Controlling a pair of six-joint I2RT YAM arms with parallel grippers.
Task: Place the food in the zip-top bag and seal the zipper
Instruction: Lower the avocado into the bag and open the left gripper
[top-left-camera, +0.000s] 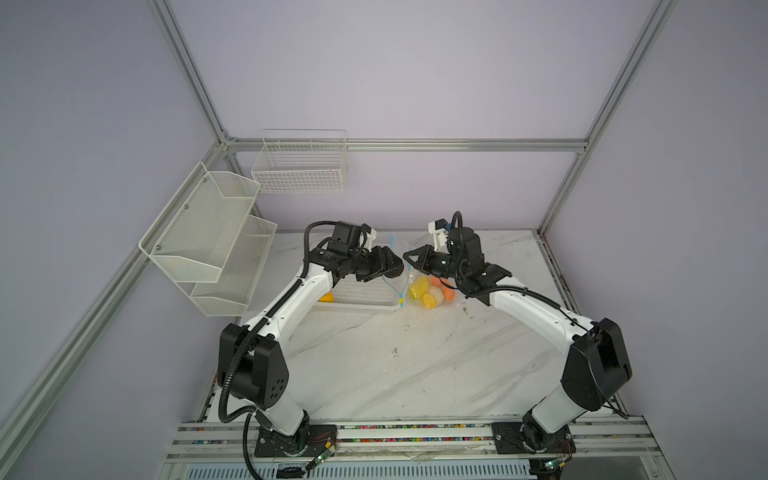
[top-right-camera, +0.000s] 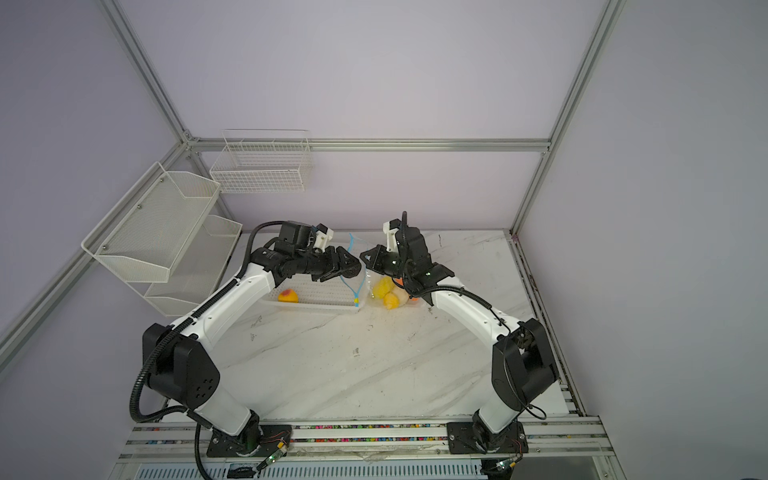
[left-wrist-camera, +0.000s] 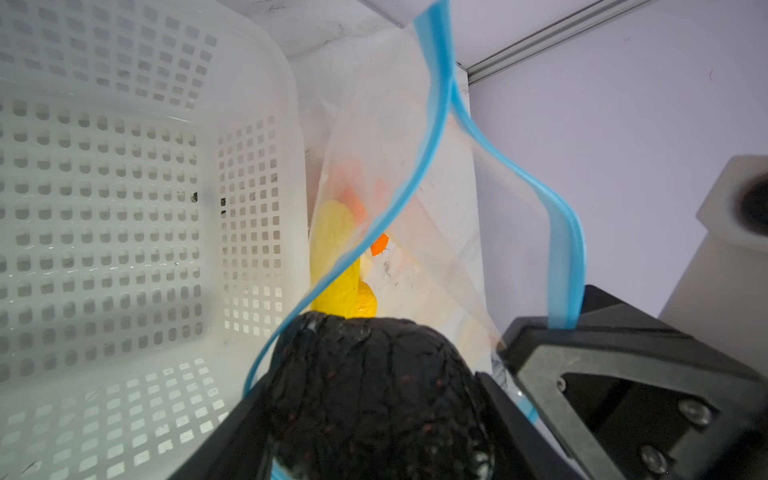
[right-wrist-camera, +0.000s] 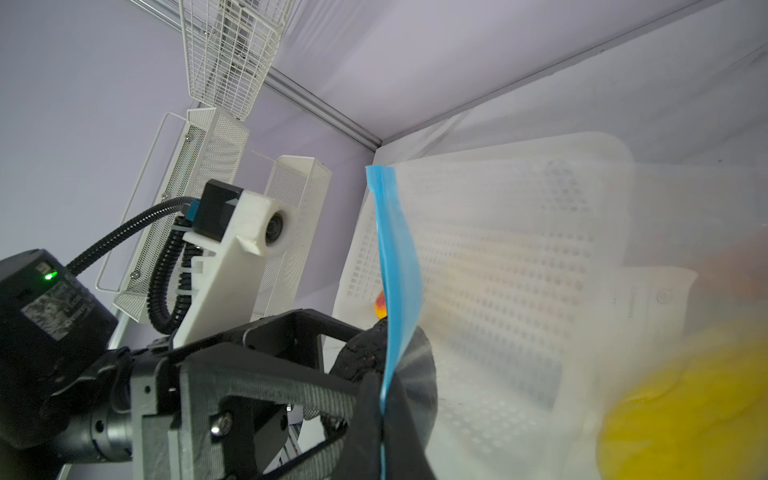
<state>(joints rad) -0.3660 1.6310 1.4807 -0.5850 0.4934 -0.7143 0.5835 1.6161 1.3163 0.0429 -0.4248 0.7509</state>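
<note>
On the left wall hang two-tier white mesh shelves (top-left-camera: 199, 237), with a white wire basket (top-left-camera: 299, 166) on the back wall beside them. Below them, on the marble-patterned tabletop (top-left-camera: 395, 365), sits a shallow white perforated plastic basket (top-left-camera: 361, 297). It holds one rounded yellow-orange toy fruit (top-right-camera: 288, 296) near its left end. The left gripper (top-right-camera: 347, 266) reaches over the basket's right end and is clenched on a dark toy fruit (left-wrist-camera: 374, 395), black, bumpy and wrinkled. That fruit sits right at the mouth of the zip-top bag (left-wrist-camera: 374, 104), between the two parted tracks of the zipper (left-wrist-camera: 434, 133). The bag is clear, crinkly film, lying just right of the basket with its mouth gaping leftward toward the fruit. The zipper is a thin, smooth light-blue strip. In both top views its long axis runs front to back, rising from the small yellow slider tab (top-left-camera: 401, 300), low at the near end, to the far corner, which stands up off the table. The right gripper (right-wrist-camera: 380, 415) is pinched tight on one zipper track, holding that lip up — the other track sags toward the basket. Farther right, in the bag's belly on the table, lie two yellow toys (top-left-camera: 419, 286), a bumpy cream-white one (top-left-camera: 437, 296) and orange ones (top-left-camera: 449, 294), packed touching each other.
</note>
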